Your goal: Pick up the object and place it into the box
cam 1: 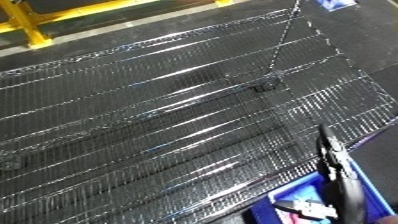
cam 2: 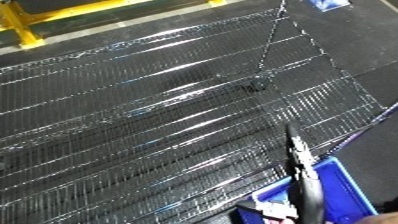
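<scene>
Where wire shelf (cam 1: pixel 160 110) ends, blue bin (cam 2: pixel 342 187); right hand (cam 1: pixel 336 165) above it

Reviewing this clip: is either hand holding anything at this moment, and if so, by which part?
It cannot be told. Only the right hand shows, a dark edge-on shape above the blue bin. Its fingers are unreadable, and no gripped object is visible. The left hand is out of view.
</scene>
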Robot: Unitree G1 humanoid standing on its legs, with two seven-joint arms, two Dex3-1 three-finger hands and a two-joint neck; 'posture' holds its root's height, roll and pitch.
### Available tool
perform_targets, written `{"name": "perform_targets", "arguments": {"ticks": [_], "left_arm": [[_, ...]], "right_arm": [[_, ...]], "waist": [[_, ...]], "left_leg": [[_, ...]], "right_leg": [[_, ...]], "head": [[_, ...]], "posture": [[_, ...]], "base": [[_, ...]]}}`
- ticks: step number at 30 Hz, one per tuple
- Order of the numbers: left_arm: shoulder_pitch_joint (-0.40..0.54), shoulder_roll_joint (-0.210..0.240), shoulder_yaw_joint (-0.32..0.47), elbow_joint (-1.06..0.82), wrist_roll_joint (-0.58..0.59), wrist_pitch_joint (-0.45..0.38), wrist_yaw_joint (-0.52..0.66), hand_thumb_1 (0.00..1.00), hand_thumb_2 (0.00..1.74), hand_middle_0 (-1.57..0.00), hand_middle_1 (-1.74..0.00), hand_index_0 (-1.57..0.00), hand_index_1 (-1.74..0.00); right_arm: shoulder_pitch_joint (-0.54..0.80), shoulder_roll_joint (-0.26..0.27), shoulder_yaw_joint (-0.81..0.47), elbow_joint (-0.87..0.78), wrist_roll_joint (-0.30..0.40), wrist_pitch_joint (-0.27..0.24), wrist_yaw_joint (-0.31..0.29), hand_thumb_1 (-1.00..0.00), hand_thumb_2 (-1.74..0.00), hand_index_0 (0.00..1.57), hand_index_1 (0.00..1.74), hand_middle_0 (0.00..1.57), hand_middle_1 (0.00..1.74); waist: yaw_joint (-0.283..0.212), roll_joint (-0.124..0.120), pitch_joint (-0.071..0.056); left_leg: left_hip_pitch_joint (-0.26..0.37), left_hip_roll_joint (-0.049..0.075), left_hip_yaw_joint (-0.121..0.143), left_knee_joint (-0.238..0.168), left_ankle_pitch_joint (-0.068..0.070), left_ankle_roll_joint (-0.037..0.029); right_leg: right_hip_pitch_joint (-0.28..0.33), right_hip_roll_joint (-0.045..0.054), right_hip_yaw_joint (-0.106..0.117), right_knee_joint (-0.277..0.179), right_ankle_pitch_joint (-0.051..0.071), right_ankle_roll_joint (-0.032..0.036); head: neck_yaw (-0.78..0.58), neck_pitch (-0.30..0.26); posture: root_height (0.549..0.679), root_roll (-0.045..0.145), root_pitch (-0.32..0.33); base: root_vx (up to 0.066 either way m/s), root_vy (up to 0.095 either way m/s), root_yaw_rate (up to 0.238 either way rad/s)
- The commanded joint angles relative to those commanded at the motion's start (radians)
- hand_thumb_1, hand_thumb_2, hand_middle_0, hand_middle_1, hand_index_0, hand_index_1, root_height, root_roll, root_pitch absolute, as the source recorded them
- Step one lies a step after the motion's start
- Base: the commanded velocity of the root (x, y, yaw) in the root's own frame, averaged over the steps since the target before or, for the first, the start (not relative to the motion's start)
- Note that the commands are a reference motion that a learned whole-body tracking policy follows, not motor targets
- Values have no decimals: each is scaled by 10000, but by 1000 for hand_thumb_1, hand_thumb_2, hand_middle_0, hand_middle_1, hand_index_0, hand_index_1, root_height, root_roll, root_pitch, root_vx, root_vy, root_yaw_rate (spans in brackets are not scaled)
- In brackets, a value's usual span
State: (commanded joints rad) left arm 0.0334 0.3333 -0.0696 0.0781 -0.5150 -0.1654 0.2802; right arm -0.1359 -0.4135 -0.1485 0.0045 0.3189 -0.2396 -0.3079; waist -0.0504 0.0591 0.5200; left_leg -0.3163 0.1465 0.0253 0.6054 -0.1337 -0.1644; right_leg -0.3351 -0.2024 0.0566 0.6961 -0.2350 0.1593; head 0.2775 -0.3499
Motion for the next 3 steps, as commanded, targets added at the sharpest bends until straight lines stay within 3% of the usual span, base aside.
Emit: {"name": "perform_targets", "arguments": {"ticks": [3], "left_arm": [[5, -15, 13, 6, 90, 32, -7, 1000, 1740, -1570, -1740, -1570, -1740]], "right_arm": [[64, 47, 129, 41, -68, 20, 52, 0, 0, 0, 0, 0, 0]], "waist": [[50, -33, 0]], "left_leg": [[1, 6, -19, -30, 13, 5]], "right_leg": [[0, 10, -3, -16, -8, 4]], "head": [[-230, -44]], "posture": [[639, 63, -100]], "base": [[6, -8, 27]]}}
